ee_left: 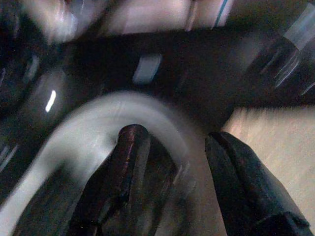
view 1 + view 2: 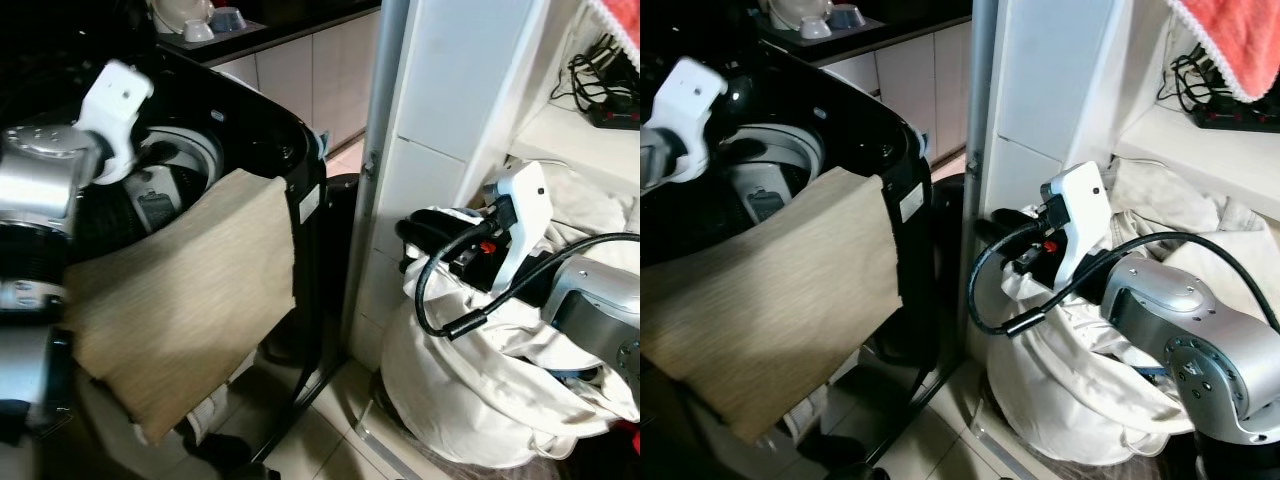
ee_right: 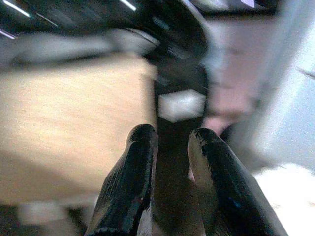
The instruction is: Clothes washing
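A black top-loading washing machine (image 2: 292, 140) stands at the left with its lid up. A tan cloth (image 2: 190, 290) hangs over its front rim and down the outside. My left gripper (image 1: 170, 140) is over the drum's pale ring (image 1: 93, 123), open with nothing between its fingers. My right gripper (image 3: 172, 135) hovers above a full white laundry bag (image 2: 470, 390) at the right and points toward the washer. Its fingers (image 3: 140, 147) stand a small gap apart and hold nothing.
A white pillar (image 2: 440, 100) with a grey metal post (image 2: 372, 150) stands between washer and bag. Behind the bag are a shelf with a power strip (image 2: 610, 110) and a red cloth (image 2: 1230, 35). A counter with bowls (image 2: 200, 25) lies beyond the washer.
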Available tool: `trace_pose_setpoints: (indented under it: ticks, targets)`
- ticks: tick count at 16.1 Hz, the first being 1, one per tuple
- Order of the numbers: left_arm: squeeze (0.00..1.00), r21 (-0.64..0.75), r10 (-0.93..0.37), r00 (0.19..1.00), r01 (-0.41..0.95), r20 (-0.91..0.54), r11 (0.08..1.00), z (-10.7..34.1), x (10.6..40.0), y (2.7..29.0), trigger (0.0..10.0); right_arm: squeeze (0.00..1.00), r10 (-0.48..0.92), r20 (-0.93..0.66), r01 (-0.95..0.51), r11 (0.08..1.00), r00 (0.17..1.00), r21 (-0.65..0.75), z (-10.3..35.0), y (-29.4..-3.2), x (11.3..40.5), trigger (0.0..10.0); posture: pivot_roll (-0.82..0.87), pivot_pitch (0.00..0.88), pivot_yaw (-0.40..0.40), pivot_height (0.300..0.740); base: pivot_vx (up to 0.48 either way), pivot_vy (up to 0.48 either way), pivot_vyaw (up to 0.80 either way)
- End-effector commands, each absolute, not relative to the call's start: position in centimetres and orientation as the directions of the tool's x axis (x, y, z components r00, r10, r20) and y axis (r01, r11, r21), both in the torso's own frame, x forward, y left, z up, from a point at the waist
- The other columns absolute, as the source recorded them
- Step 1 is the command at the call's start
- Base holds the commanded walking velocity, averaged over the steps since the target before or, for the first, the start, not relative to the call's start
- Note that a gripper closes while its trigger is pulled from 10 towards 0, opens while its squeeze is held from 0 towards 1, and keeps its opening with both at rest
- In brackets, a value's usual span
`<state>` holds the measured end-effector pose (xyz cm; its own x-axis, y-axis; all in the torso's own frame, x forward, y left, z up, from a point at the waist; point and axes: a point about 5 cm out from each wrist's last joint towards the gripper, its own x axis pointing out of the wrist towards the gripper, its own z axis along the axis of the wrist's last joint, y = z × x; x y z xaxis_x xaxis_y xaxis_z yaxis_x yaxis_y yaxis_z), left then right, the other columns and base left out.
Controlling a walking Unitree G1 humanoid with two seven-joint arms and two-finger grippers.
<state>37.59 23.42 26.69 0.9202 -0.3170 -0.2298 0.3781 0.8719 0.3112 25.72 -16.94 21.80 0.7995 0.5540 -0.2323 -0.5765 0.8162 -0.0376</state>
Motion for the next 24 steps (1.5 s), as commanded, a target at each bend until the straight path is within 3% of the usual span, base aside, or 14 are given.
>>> trace_pose_setpoints:
  ticks: [1, 2, 3, 4, 5, 8, 10, 11, 14, 18, 19, 20, 23, 24]
  targets:
    - [0.00, 0.278, -0.436, 0.893, 0.449, -0.109, 0.849, 27.7, 37.2, 21.3, 10.0, 0.00, 0.420, -0.261, -0.454, 0.887, 0.869, -0.085, 21.0, -18.4, 26.6, 10.0, -0.16, 0.000, 0.044, 0.740, 0.000, 0.000, 0.00]
    - [0.00, 0.222, -0.516, 0.856, 0.511, -0.039, 0.830, 27.7, 36.8, 19.7, 10.0, 0.00, 0.329, -0.268, -0.365, 0.926, 0.905, -0.095, 20.7, -19.3, 27.2, 10.0, -0.16, 0.000, 0.044, 0.740, 0.000, 0.000, 0.00]
    - [0.00, 0.199, -0.616, 0.787, 0.602, 0.010, 0.773, 27.1, 36.0, 17.0, 10.0, 0.63, 0.188, -0.282, -0.231, 0.964, 0.941, -0.129, 20.1, -20.8, 27.9, 10.0, -0.17, 0.000, 0.045, 0.740, 0.000, 0.000, 0.00]
    - [0.00, 0.205, -0.652, 0.758, 0.633, 0.035, 0.747, 26.7, 35.5, 15.8, 10.0, 0.63, 0.128, -0.288, -0.174, 0.975, 0.949, -0.139, 19.9, -21.6, 28.1, 10.0, -0.17, 0.000, 0.046, 0.740, 0.000, 0.000, 0.00]
    - [0.00, 0.174, -0.709, 0.702, 0.691, 0.072, 0.702, 25.7, 34.6, 13.7, 10.0, 1.00, 0.036, -0.294, -0.082, 0.986, 0.955, -0.147, 19.3, -22.9, 28.2, 10.0, -0.17, 0.000, 0.045, 0.740, 0.000, 0.000, 0.00]
    - [0.00, 0.114, -0.805, 0.580, 0.798, 0.127, 0.592, 23.1, 31.7, 8.3, 10.0, 1.00, -0.150, -0.310, 0.099, 0.979, 0.939, -0.176, 17.7, -26.1, 28.7, 10.0, -0.18, 0.000, 0.049, 0.740, 0.000, 0.000, 0.00]
    - [0.00, 0.108, -0.829, 0.542, 0.824, 0.136, 0.556, 22.3, 30.7, 7.0, 10.0, 1.00, -0.189, -0.323, 0.141, 0.976, 0.927, -0.166, 17.1, -27.1, 29.0, 10.0, -0.18, 0.000, 0.051, 0.740, 0.000, 0.000, 0.00]
    - [0.00, 0.108, -0.829, 0.542, 0.824, 0.136, 0.556, 22.3, 30.7, 7.0, 10.0, 1.00, -0.189, -0.323, 0.141, 0.976, 0.927, -0.166, 17.1, -27.1, 29.0, 10.0, -0.18, 0.000, 0.051, 0.740, 0.000, 0.000, 0.00]
    - [0.00, 0.138, -0.897, 0.435, 0.886, 0.077, 0.442, 20.4, 28.4, 5.9, 10.0, 1.00, -0.268, -0.380, 0.191, 0.955, 0.885, -0.228, 15.8, -29.3, 29.2, 10.0, -0.17, 0.000, 0.046, 0.740, 0.000, 0.000, 0.00]
    - [0.00, 0.147, -0.904, 0.428, 0.893, 0.019, 0.426, 18.7, 27.5, 5.6, 10.0, 1.00, -0.297, -0.365, 0.222, 0.947, 0.882, -0.234, 14.5, -31.0, 30.2, 10.0, -0.17, 0.000, 0.048, 0.740, 0.000, 0.000, 0.00]
    - [0.00, 0.160, -0.908, 0.419, 0.896, 0.002, 0.414, 18.5, 27.4, 5.6, 10.0, 0.72, -0.303, -0.365, 0.227, 0.945, 0.880, -0.237, 14.4, -31.3, 30.2, 10.0, -0.17, 0.000, 0.048, 0.740, 0.000, 0.000, 0.00]
    - [0.00, 0.167, -0.908, 0.419, 0.895, -0.002, 0.413, 18.4, 27.3, 5.6, 10.0, 0.00, -0.303, -0.371, 0.225, 0.945, 0.878, -0.238, 14.2, -31.5, 30.3, 10.0, -0.17, 0.000, 0.046, 0.740, 0.000, 0.000, 0.00]
    - [0.00, 0.176, -0.914, 0.405, 0.902, -0.031, 0.393, 18.0, 27.0, 5.8, 10.0, 0.00, -0.295, -0.455, 0.207, 0.950, 0.840, -0.234, 12.5, -32.3, 30.2, 10.0, -0.17, 0.000, 0.042, 0.740, 0.000, 0.000, 0.00]
    - [0.00, 0.158, -0.919, 0.394, 0.909, -0.030, 0.385, 17.9, 26.9, 5.9, 10.0, 0.00, -0.296, -0.480, 0.206, 0.951, 0.826, -0.232, 12.1, -32.4, 30.0, 3.5, -0.17, 0.000, 0.042, 0.740, 0.000, 0.000, 0.00]
